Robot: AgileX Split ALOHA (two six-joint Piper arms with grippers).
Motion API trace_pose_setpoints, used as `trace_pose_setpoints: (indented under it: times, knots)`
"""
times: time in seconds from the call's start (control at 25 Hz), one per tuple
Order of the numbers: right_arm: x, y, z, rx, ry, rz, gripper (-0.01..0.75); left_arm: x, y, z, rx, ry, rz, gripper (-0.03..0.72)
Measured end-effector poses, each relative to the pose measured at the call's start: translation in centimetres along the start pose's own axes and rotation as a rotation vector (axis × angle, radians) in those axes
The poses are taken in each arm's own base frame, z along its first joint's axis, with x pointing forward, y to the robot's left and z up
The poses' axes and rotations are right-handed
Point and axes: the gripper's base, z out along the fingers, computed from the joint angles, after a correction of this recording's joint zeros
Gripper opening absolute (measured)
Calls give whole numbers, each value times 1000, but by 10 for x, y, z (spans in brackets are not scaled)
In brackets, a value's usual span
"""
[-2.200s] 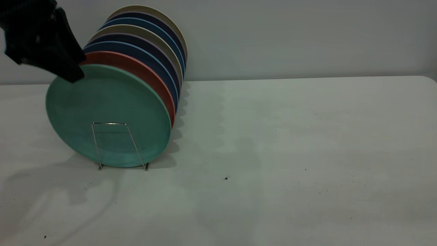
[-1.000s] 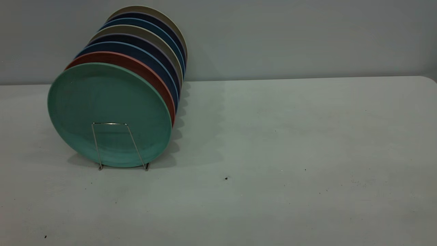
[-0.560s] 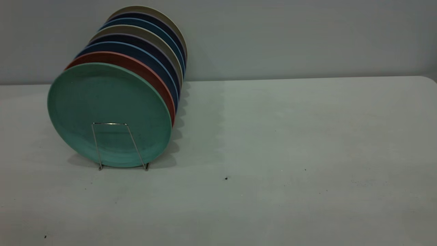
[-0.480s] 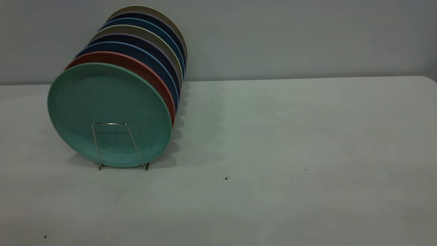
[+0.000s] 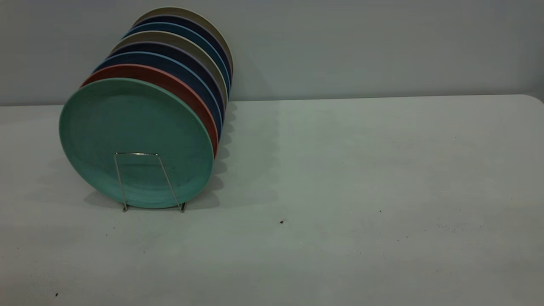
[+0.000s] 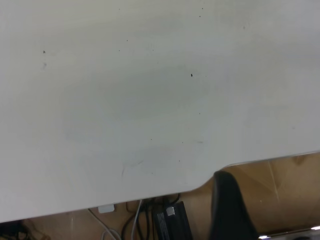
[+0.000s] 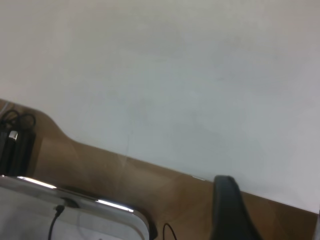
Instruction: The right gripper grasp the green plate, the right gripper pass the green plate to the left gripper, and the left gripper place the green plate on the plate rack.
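You see the round teal-green matte plate (image 5: 136,142) standing on edge at the front of the thin silver wire plate rack (image 5: 146,180), slightly tilted back, one trapezoid loop of the rack crossing its lower face. Right behind it stands a salmon-pink plate (image 5: 178,91), then a row of dark blue plates (image 5: 199,95) and beige ones farther back, all upright in the rack on the pale grey surface (image 5: 361,191). Neither arm shows in the exterior view. In each wrist view you get only one dark finger of that arm's gripper over the surface edge: the left gripper (image 6: 227,207) and the right gripper (image 7: 230,210); you cannot tell how far either is open, and neither has hold of anything visible.
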Motion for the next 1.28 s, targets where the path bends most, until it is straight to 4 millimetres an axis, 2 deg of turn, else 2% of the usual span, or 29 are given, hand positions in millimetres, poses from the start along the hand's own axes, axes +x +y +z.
trace_pose_setpoints:
  times: [0.24,0.52,0.76,1.28]
  knots:
    - [11,-1,-15,30,-129,46,440,0,0,0,-1,0,1,474]
    - [40,3,-39,135,-386,127,440,8,-1,-7,-7,-82,3,474]
    - [43,4,-40,163,-391,152,440,23,-3,-18,-40,-216,-15,474]
    - [43,4,-40,164,-391,152,440,24,-3,-19,-43,-222,-17,474]
